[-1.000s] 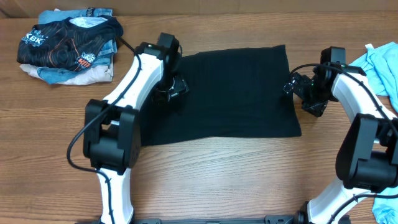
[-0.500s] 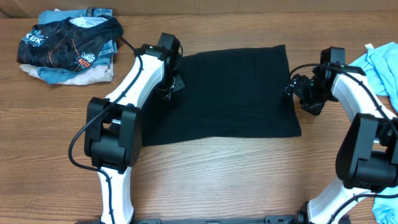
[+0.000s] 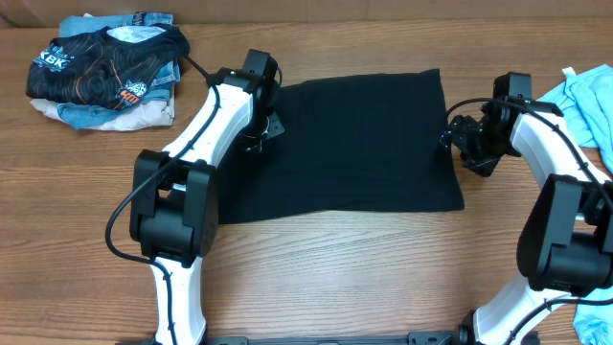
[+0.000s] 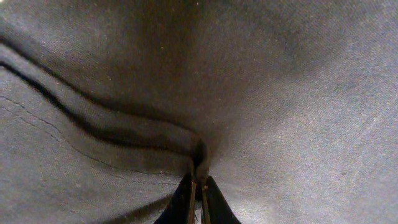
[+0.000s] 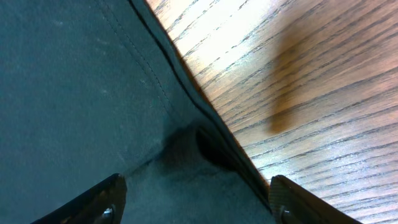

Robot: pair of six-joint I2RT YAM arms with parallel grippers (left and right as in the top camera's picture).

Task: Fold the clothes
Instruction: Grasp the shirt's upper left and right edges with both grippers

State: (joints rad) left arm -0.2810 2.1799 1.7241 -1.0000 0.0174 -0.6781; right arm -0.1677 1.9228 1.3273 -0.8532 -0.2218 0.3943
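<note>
My left pincer (image 4: 198, 186) is clenched on the black T-shirt (image 3: 354, 144). In the wrist view its two fingers meet with a small ridge of cloth nipped between them, and a soft crease runs away from the pinch. My right pincer (image 5: 196, 200) is released. Its fingers stand wide apart over the shirt's stitched right edge, where the cloth meets the bare wood of the desk (image 3: 335, 278), and they grip nothing yet.

The shirt lies flat in the middle of the desk, between my two arms, as a rough rectangle. From above I see no sleeves and no collar, so I judge the first folds are done and the sleeves are tucked under, though I cannot confirm that from here.

What is left, as I read it: close the right side on its edge, lift both sides together and carry the shirt over onto itself at least once more, then smooth it.

The heap of printed clothes (image 3: 105, 72) sits well apart at the far left corner. The pale blue garment (image 3: 584, 96) lies beyond my right arm — neither touches the shirt.
</note>
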